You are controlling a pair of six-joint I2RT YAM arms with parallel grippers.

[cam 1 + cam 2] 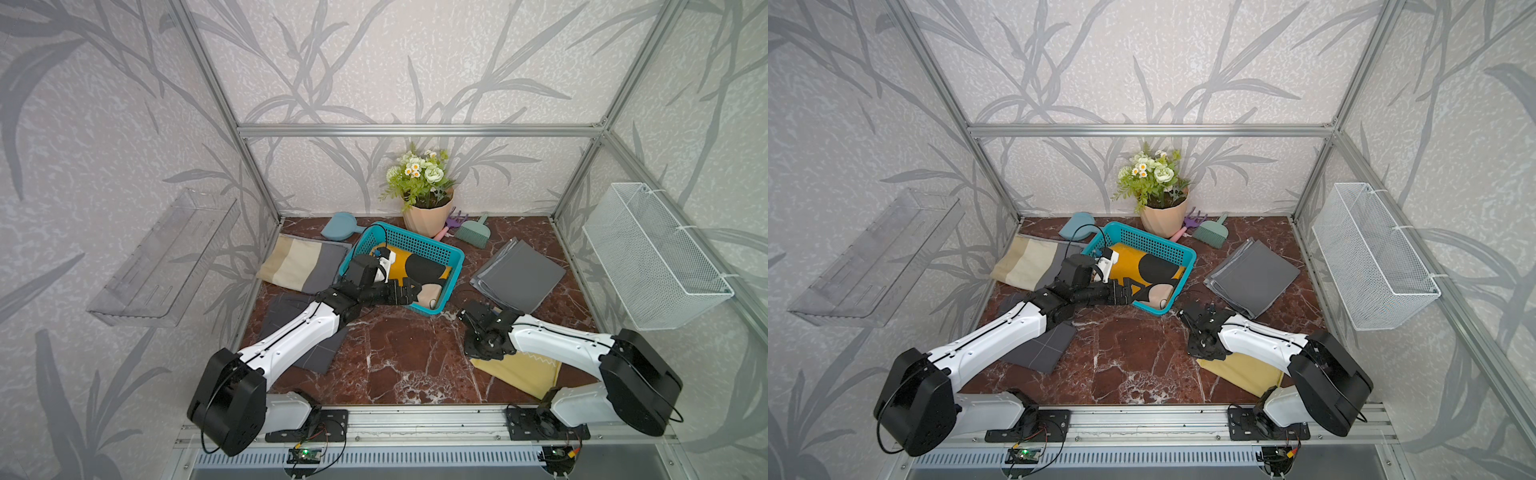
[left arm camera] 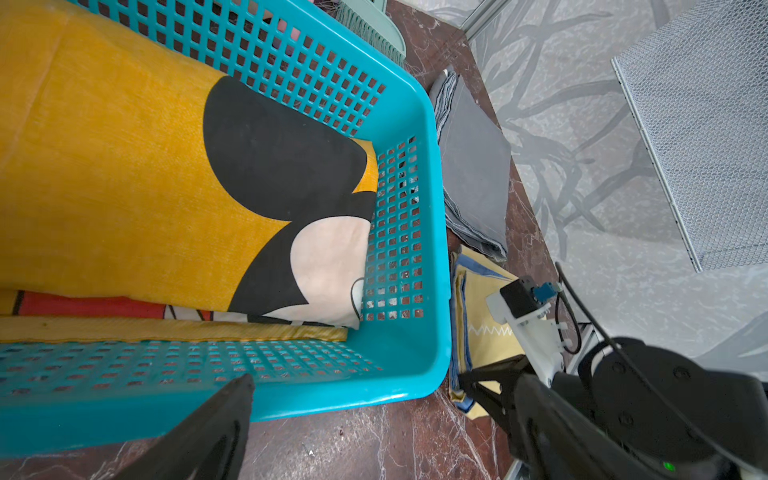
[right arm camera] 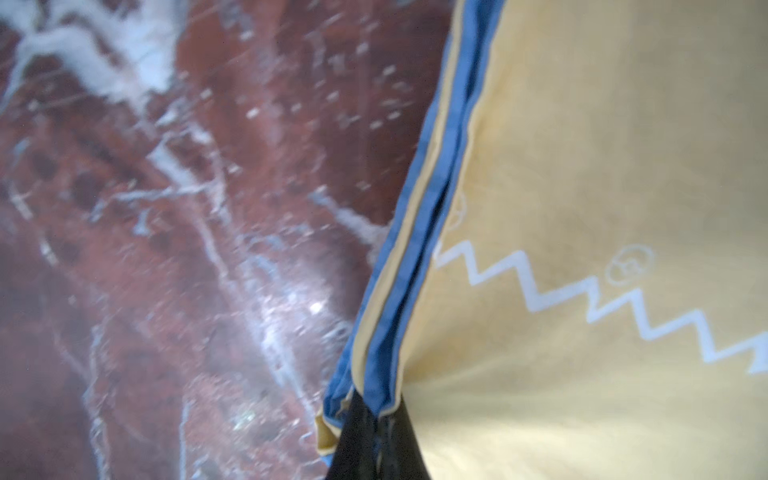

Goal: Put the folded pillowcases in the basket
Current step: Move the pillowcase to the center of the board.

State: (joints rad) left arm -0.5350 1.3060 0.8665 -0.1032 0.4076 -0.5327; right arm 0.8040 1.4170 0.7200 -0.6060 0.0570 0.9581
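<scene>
Progress, as I judge it, is partway. The teal basket (image 1: 415, 244) stands toward the back of the table (image 1: 399, 365), and a mustard pillowcase (image 2: 124, 187) with a black-and-cream cartoon print already lies flat inside it, filling most of the bottom. My left claw (image 1: 413, 292) hangs over the basket's near rim with its jaws spread wide apart and nothing between them, so I take that piece as delivered and let go.

My right claw (image 3: 370, 419) is pinched tight on the blue-trimmed edge of a pale yellow pillowcase (image 1: 523, 374), the one with a white zigzag line. The cloth puckers toward my fingertips where I hold it. That pillowcase is outside the basket. It lies folded on the table near the basket's near right corner, partly under my right arm. Whether the gripped edge has left the table I cannot tell; the rest of it looks flat.

So the grasp looks made, while the lift, the carry over the teal rim and the release remain. My left claw sits just where the cloth would go in, so it probably needs to clear first. Two stacks of grey cloths (image 1: 519, 274) and a striped beige one lie untouched on the table.
</scene>
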